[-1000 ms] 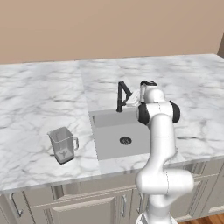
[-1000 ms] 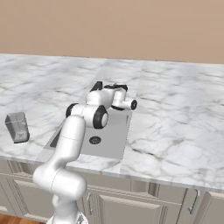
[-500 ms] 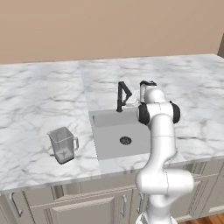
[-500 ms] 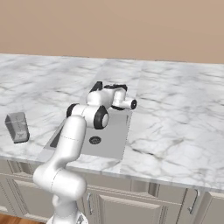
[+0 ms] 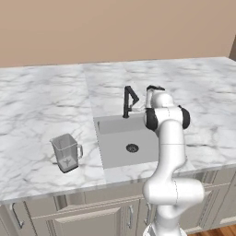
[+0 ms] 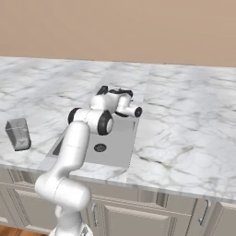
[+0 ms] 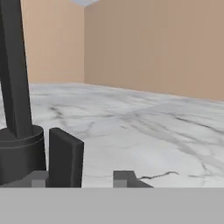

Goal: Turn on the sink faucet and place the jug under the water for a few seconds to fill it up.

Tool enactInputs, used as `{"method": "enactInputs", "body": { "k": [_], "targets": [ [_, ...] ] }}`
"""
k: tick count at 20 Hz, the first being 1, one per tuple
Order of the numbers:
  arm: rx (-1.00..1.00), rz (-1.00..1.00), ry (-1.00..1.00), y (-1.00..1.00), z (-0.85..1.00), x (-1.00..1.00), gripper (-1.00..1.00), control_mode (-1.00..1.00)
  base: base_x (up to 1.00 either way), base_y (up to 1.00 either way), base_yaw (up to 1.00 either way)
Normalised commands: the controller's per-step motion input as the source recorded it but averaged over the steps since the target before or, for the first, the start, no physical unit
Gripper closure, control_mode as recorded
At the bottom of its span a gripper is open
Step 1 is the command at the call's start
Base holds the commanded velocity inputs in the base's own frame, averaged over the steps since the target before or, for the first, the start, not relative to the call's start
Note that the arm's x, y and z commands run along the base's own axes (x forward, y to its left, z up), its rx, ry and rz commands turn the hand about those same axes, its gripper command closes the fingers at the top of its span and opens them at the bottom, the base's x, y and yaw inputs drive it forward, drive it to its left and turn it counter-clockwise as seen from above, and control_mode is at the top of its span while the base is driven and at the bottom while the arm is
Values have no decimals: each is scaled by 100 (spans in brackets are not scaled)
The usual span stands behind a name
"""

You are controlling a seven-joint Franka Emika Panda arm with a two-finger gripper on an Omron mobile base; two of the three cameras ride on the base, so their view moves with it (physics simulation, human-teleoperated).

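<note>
The black sink faucet stands at the back rim of the grey sink. In the hand view its post rises at the left, just outside my left fingertip. My gripper is low at the faucet's base, its jaws partly drawn in with the faucet's black handle between them. In the left base view the gripper sits right of the faucet. The clear jug stands upright on the counter left of the sink, far from the gripper; it is also in the right base view. The water is out of view.
White veined marble countertop runs on both sides of the sink, with a tan wall behind. A round dark drain lies in the basin floor. Cabinet fronts lie below the counter edge.
The jaws have narrowed. The arm stays by the faucet, and the jug and faucet have not moved.
</note>
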Motion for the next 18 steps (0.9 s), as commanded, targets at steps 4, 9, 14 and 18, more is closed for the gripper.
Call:
{"method": "enactInputs", "body": {
  "k": [4, 9, 14, 18],
  "targets": [
    [21, -35, 18, -19, 0, 10, 100, -100, 0, 0, 0],
    [25, -32, 25, -40, 0, 17, 100, -100, 0, 0, 0],
    [25, -22, 29, -53, 0, 33, 100, -100, 0, 0, 0],
    [33, -20, 26, -73, 0, 25, 100, -100, 0, 0, 0]
  ]
}}
